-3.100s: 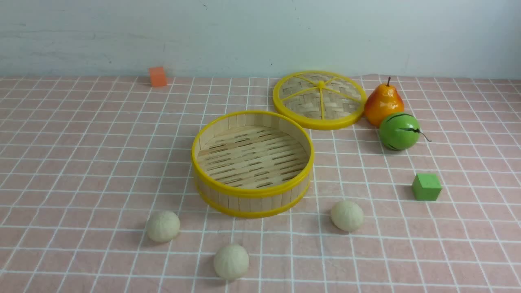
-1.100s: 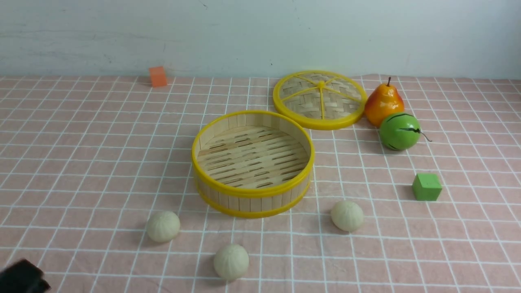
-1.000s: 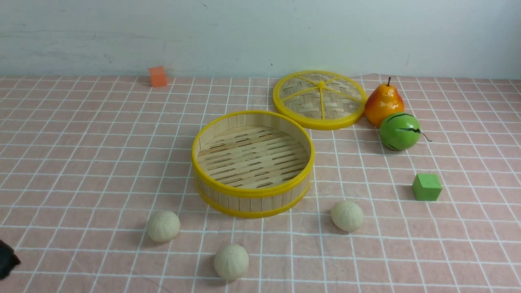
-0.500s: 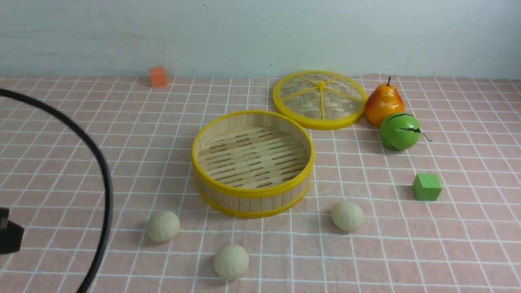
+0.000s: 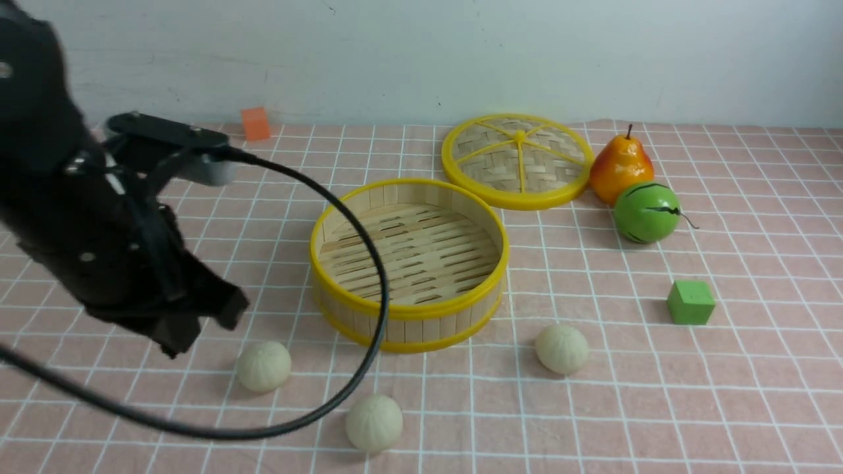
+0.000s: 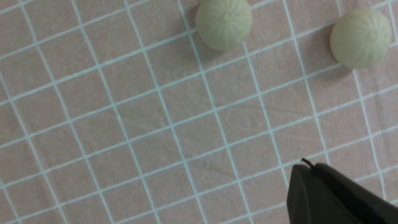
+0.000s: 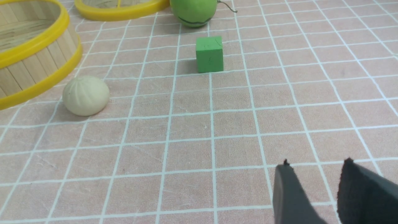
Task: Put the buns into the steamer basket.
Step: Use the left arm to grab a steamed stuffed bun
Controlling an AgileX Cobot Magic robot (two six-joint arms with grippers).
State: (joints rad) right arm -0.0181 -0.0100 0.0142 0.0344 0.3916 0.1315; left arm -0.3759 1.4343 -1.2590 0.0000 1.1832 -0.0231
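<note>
the worktop [image 5: 724, 408], under a pink cloth with a white grid, carries everything. the left arm [image 5: 79, 217] is one black bulk over the worktop's left side, angled down and inward. its cable [image 5: 372, 276] loops out in front of the basket's left part. the left gripper [image 5: 197, 322] hangs well above the cloth, just left of the left-hand bun and apart from it. its jaws are pressed together with nothing in them.

one steamer basket [image 5: 408, 326] stands upright near the middle of the worktop, mouth up. it is round, so it has no long axis, though its floor slats run roughly side to side. one woven lid [image 5: 519, 161] lies flat behind it, towards the far edge and right of centre. one green striped ball [image 5: 646, 212] sits right of the lid, just beside one pear [image 5: 620, 168], which stands stem up.

three buns [image 5: 374, 422] lie on the cloth between the basket and the near edge, all outside it. they are round, with the pleats meeting on top. the left-hand bun [image 5: 263, 366] and right-hand bun [image 5: 562, 349] flank the middle one, which is nearest the edge.

one green cube [image 5: 689, 303] sits towards the right edge, and one orange cube [image 5: 255, 124] at the far edge, left of centre.

the right gripper [image 7: 317, 163] shows only its two tips, low over the cloth and parted with nothing between them.
</note>
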